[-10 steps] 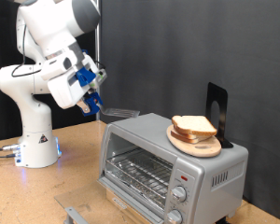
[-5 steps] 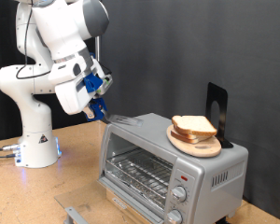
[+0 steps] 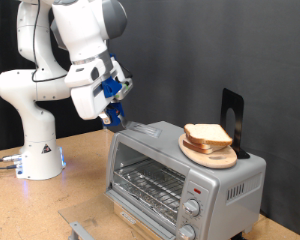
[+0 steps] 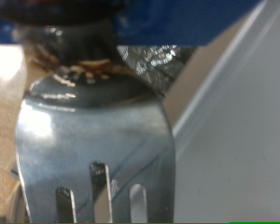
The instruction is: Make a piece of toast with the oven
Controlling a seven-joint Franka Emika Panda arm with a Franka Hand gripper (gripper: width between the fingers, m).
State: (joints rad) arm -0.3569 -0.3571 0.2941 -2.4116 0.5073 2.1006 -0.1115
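My gripper [image 3: 113, 108] is shut on a slotted metal spatula [image 3: 138, 127], whose blade reaches over the top corner of the oven [image 3: 180, 175] on the exterior view's left. The wrist view is filled by the spatula [image 4: 93, 140], blade pointing away from the hand. The silver oven stands on the wooden table, with a wire rack showing above its open glass door and two knobs on its front at the exterior view's right. A stacked pair of bread slices [image 3: 208, 135] lies on a round wooden plate [image 3: 204, 153] on the oven's top.
A black upright stand [image 3: 232, 118] rises behind the plate on the oven's top. The arm's white base [image 3: 38, 150] stands at the exterior view's left. The grey handle of the oven's open door shows at the bottom edge.
The arm has swung slightly towards the exterior view's right, carrying the spatula a little further over the oven's top corner.
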